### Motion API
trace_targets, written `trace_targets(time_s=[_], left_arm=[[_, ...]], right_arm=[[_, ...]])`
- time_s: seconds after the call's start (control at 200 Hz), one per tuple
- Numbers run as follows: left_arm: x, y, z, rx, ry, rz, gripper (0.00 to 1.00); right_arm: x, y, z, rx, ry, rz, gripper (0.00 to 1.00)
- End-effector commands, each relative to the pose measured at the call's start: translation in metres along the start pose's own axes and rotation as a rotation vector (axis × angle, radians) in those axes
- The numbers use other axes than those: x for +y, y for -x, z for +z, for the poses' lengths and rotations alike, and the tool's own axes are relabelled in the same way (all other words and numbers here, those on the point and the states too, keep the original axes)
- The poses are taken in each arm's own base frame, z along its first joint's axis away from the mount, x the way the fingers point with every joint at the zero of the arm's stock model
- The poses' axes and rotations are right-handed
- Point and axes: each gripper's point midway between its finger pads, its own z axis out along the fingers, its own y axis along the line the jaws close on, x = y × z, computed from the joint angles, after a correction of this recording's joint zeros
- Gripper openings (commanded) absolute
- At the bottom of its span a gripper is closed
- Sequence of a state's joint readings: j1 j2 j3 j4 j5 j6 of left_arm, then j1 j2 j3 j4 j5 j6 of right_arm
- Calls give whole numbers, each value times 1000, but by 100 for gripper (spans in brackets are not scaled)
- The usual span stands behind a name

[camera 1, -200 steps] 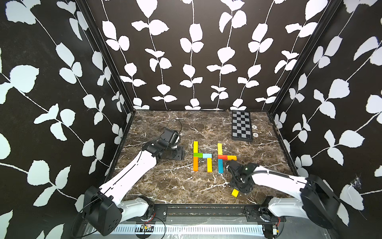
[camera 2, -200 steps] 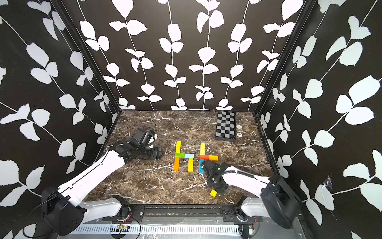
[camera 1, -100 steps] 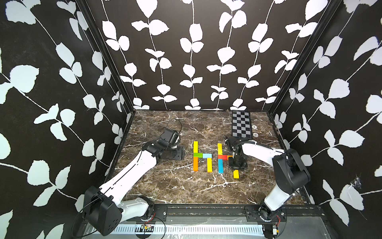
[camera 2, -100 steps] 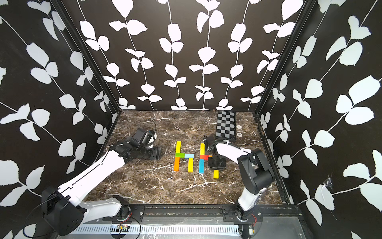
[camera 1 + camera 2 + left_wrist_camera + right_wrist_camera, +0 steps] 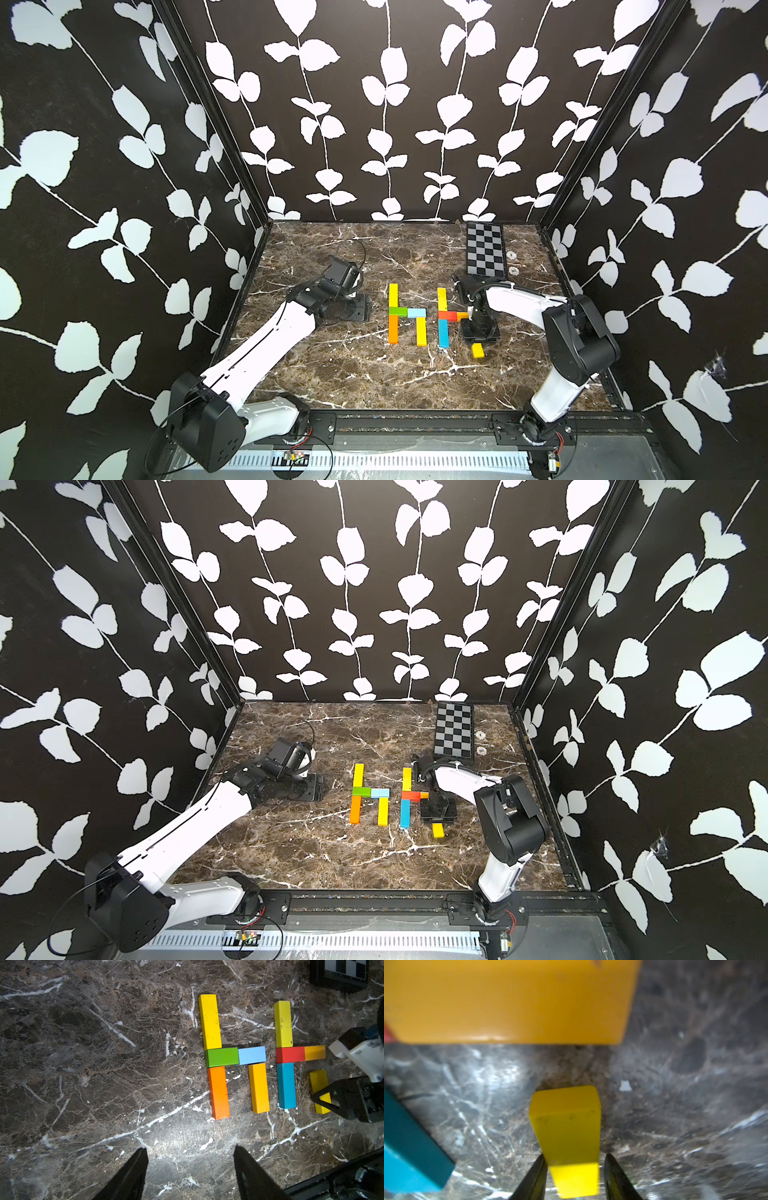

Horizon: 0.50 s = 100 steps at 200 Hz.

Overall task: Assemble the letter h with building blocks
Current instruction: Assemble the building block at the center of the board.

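Note:
On the marble table lie two groups of building blocks. One group is a yellow (image 5: 393, 295), green (image 5: 397, 311), light blue (image 5: 416, 312), orange (image 5: 393, 329) and amber (image 5: 421, 331) block. Beside it lie a yellow (image 5: 441, 299), red (image 5: 447, 315), short orange (image 5: 462, 316) and blue (image 5: 443, 333) block. A long yellow block (image 5: 566, 1126) lies flat on the table near the short orange one. My right gripper (image 5: 574, 1156) straddles it, open by a narrow gap at one finger. My left gripper (image 5: 190, 1148) stands open and empty, left of the blocks.
A black-and-grey chequered board (image 5: 485, 253) lies at the back right, behind the right arm. Patterned walls close in the table on three sides. Bare marble lies in front of the blocks, toward the front rail (image 5: 415, 419).
The right arm carried the long yellow block from near the table's front back to a spot beside the blue block. Its jaws have since parted slightly. The left arm has not moved.

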<state>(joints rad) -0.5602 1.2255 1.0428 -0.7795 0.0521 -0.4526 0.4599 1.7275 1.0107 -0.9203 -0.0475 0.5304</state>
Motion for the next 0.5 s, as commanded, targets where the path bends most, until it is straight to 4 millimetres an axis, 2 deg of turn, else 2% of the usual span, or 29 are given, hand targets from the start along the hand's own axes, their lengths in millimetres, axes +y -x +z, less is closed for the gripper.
trace_targets(time_s=[0.0, 0.495], left_arm=[[0, 3, -3, -1, 5, -8, 68], [2, 0, 2, 13, 14, -8, 67]], right_arm=[[-1, -2, -1, -4, 3, 1, 32], [0, 20, -8, -40, -32, -12, 28]])
